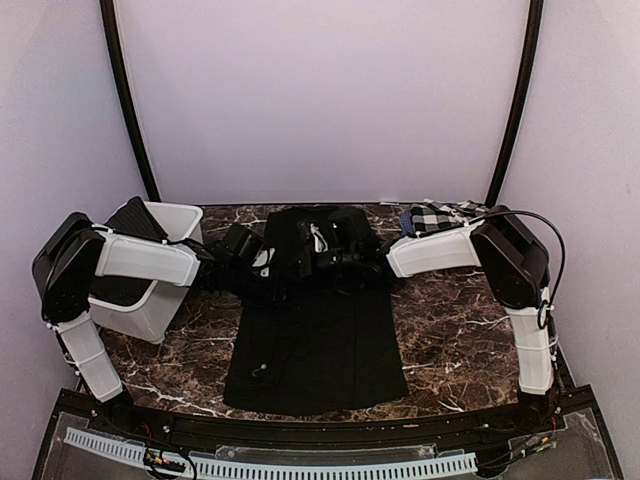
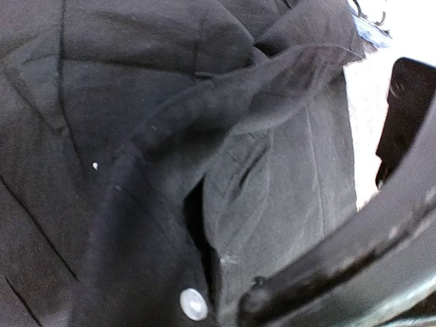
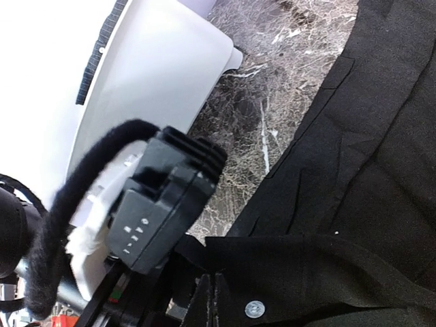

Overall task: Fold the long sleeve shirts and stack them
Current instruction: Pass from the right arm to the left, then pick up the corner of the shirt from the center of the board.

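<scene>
The closed right gripper [image 1: 378, 262] and left gripper [image 1: 250, 268], jaw width unclear, are folding 1 black shirt [image 1: 315, 340], risking a thin pinch slipping.

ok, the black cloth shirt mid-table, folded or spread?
Mostly spread: black cloth shirt lies flat on marble table, far end bunched up.

A black shirt [image 1: 315, 350] lay flat on the table [image 1: 450, 340], left arm [image 1: 145, 258] and right arm [image 1: 435, 252] reaching onto its far end; bin [image 1: 150, 312] left, checked shirt [image 1: 432, 217] far right.
</scene>
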Controlling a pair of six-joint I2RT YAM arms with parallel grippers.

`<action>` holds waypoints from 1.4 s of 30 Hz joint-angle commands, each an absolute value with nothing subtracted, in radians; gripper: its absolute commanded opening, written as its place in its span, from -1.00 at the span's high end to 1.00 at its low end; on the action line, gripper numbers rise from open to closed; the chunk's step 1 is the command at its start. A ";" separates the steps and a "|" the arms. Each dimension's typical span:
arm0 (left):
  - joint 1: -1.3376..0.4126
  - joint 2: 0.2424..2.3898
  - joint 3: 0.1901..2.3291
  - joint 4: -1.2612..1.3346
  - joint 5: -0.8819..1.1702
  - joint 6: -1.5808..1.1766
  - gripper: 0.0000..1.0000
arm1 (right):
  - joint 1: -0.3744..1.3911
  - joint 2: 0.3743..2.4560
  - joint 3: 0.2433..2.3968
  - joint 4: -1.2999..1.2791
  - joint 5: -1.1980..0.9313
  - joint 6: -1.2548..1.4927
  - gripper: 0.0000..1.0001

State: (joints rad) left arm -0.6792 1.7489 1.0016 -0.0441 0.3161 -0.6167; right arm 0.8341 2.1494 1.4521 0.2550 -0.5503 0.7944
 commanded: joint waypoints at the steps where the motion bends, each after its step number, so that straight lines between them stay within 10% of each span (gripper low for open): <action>1: -0.686 1.760 1.060 -0.063 0.262 -0.621 0.44 | 0.844 2.100 1.458 0.234 -0.493 0.735 1.00; 7: -0.685 1.757 1.091 -0.088 0.225 -0.619 0.98 | 0.843 1.982 1.417 0.125 -0.301 0.602 0.94; 11: -0.686 1.729 1.122 -0.108 0.208 -0.606 1.00 | 0.843 1.854 1.354 0.070 -0.084 0.487 0.59; 19: -0.683 1.620 1.203 -0.125 0.186 -0.529 1.00 | 0.811 1.592 1.157 0.102 0.306 0.403 -0.96; 42: -0.684 1.511 1.499 -0.038 -0.212 -0.094 1.00 | 0.686 1.342 0.914 0.028 0.267 0.371 -0.91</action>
